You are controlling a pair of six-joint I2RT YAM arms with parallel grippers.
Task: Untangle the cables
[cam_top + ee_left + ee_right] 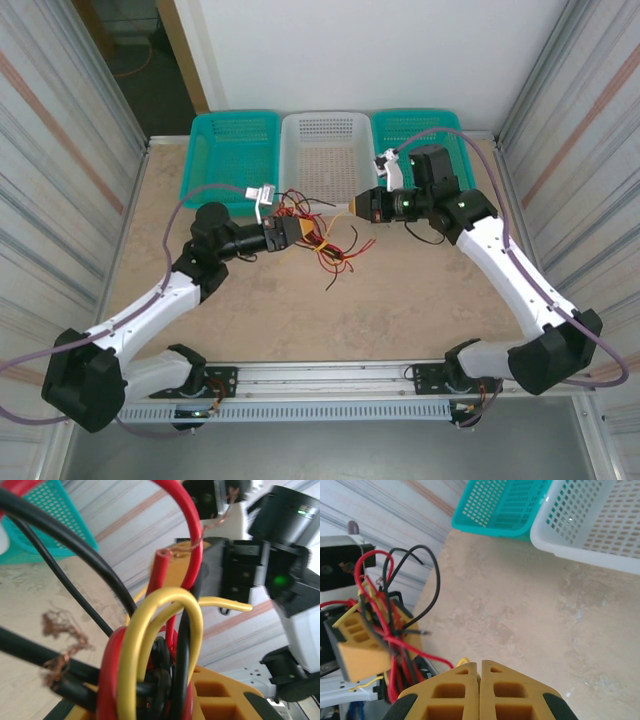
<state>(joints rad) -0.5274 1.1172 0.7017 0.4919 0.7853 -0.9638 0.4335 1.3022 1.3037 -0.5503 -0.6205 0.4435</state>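
Observation:
A tangle of thin red, black and yellow cables (326, 246) hangs over the middle of the table. My left gripper (298, 233) is shut on one end of the bundle. Up close, the cables (160, 645) loop tightly between its yellow fingers (220, 695), and frayed copper ends show. My right gripper (351, 208) sits just right of the tangle, pointing left. Its jaws are pressed together (480, 666), and a small yellow cable loop (464, 661) peeks out at the tip. The cable bundle (390, 630) and my left gripper's finger (360, 652) lie to the left in the right wrist view.
Three baskets line the far edge: teal (232, 150), white (327, 150) and teal (385, 130). The arm's own black wire (432, 236) hangs under my right arm. Corrugated walls close both sides. Bare table lies in front of the tangle.

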